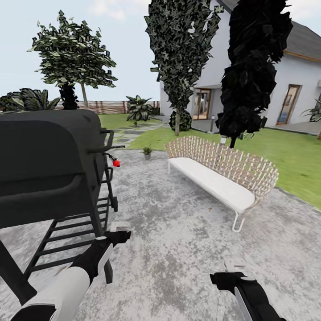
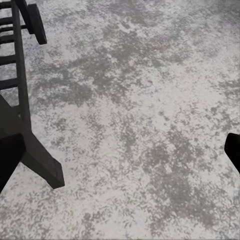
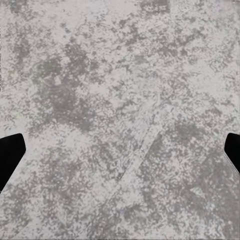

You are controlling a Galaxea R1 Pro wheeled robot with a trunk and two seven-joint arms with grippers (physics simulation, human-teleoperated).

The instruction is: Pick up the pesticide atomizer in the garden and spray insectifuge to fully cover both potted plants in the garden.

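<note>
I stand on the grey mottled patio (image 1: 178,232) of the garden. One potted plant (image 1: 147,151), a small green rosette in a grey pot, sits at the patio's far edge beside the grass. The pesticide atomizer is out of view. My left gripper (image 1: 120,231) hangs low next to the grill's legs, and my right gripper (image 1: 232,266) hovers over bare paving. In the right wrist view the two dark fingertips (image 3: 11,152) stand wide apart over the paving, with nothing between them. Two dark fingertips (image 2: 234,150) of the left gripper sit at the edges of the left wrist view, nothing held.
A big black grill (image 1: 49,160) with a red knob (image 1: 116,163) stands close at my left; its legs (image 2: 30,150) are near the left gripper. A white slatted bench (image 1: 223,174) stands to the right. Trees, stepping stones (image 1: 129,133), fence and a white house (image 1: 267,89) lie beyond.
</note>
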